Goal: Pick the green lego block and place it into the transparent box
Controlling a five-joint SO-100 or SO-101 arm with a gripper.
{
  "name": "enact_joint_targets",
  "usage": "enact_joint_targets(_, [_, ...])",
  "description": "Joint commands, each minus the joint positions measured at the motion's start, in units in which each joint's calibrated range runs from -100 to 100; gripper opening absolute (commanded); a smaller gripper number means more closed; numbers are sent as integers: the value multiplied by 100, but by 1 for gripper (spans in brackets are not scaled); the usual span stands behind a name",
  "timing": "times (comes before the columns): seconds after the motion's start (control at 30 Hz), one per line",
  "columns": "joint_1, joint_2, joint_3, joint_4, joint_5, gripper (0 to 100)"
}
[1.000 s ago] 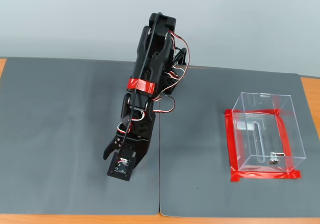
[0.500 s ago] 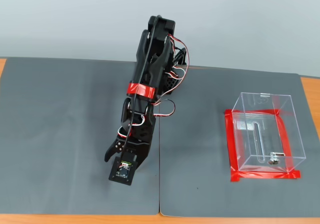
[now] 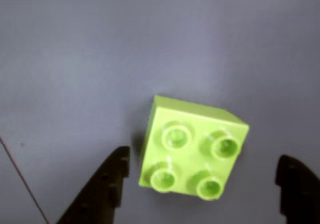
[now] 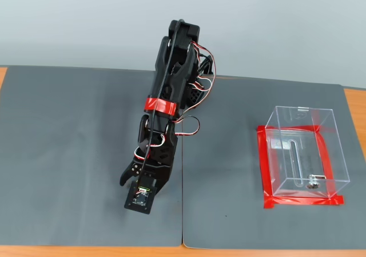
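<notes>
In the wrist view the green lego block (image 3: 192, 149), a lime square brick with four studs, lies on the grey mat. My gripper (image 3: 204, 156) is open, with one black finger (image 3: 107, 184) to the left of the block and the other (image 3: 297, 184) well to its right, neither touching it. In the fixed view the gripper (image 4: 136, 177) points down at the mat near the front and hides the block. The transparent box (image 4: 337, 154) stands empty on the mat far to the right, edged with red tape (image 4: 303, 201).
Two dark grey mats meet at a seam (image 4: 182, 222) just right of the gripper. The wooden table edge (image 4: 86, 251) runs along the front. The seam (image 3: 22, 181) crosses the wrist view's lower left.
</notes>
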State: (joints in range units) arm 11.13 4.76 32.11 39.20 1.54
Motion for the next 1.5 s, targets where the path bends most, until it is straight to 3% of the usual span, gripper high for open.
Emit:
enact_joint_targets(0.0, [40,-39,-384,299,15,33])
enact_joint_targets(0.43, [40,-39,-375,255,10,32])
enact_joint_targets(0.97, [159,-39,-348,134,21,6])
enact_joint_targets(1.47, [211,-845,23,194,10,6])
